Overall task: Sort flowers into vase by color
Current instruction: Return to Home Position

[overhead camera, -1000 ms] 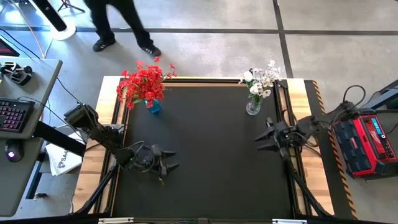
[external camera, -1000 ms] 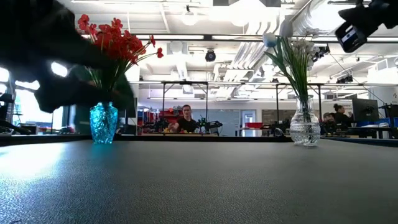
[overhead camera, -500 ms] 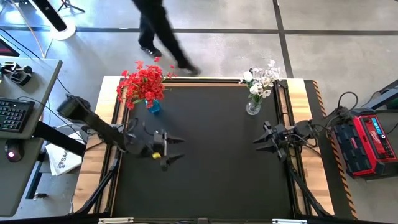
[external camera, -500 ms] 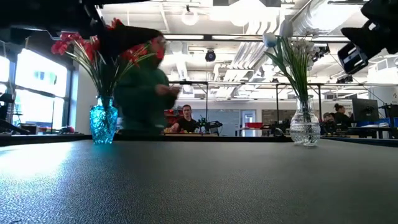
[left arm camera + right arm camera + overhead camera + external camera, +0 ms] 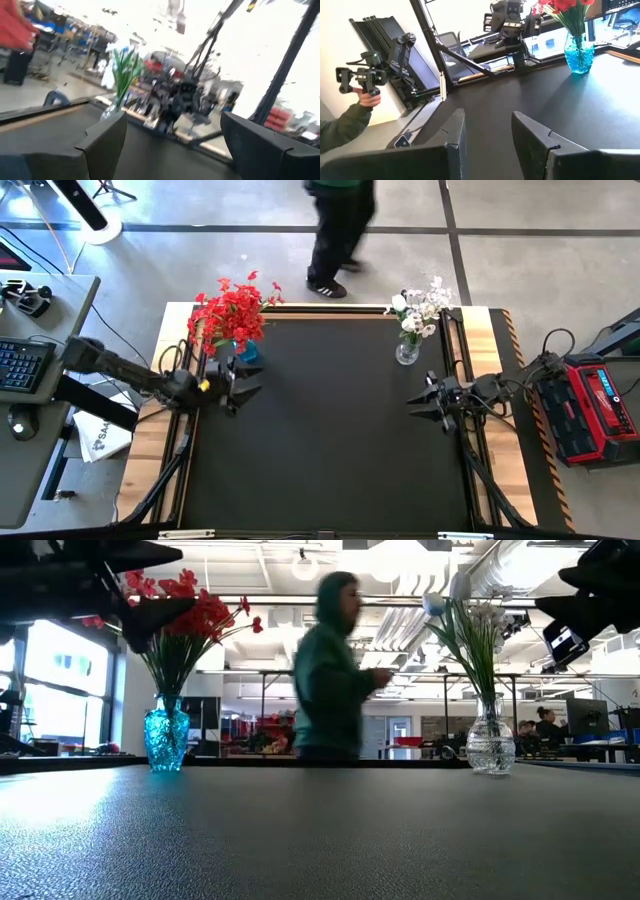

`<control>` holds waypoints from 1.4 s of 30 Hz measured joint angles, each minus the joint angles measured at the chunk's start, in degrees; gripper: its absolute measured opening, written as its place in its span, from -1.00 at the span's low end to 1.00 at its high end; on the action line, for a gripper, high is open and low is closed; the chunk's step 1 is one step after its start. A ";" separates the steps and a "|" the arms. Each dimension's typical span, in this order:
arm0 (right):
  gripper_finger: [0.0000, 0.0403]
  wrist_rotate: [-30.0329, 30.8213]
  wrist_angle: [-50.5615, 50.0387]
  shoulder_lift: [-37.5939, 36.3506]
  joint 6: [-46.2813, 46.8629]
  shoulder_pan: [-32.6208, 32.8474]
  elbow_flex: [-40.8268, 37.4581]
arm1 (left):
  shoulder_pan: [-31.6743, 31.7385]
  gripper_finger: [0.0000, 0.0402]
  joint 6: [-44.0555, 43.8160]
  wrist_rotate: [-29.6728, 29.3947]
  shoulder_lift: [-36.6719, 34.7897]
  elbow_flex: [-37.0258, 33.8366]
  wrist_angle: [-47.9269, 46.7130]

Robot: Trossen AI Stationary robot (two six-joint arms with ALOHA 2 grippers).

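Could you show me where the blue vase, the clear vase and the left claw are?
blue vase [image 5: 166, 740]: low view, on its glass belly.
clear vase [image 5: 490, 748]: low view, on its round body.
left claw [image 5: 251, 377]: high view, midway between its open fingertips.
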 joint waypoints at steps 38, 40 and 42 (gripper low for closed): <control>-0.48 -1.04 6.30 -3.21 -18.06 -7.10 4.08 | 17.18 0.54 11.22 28.24 -42.33 -0.44 -51.74; -0.48 -2.12 6.23 -3.21 -17.07 -10.21 3.32 | 17.18 0.54 11.22 28.22 -42.91 -0.42 -51.51; -0.48 -2.19 6.13 -3.19 -15.88 -14.23 2.44 | 17.18 0.54 11.24 28.15 -43.37 -0.42 -51.49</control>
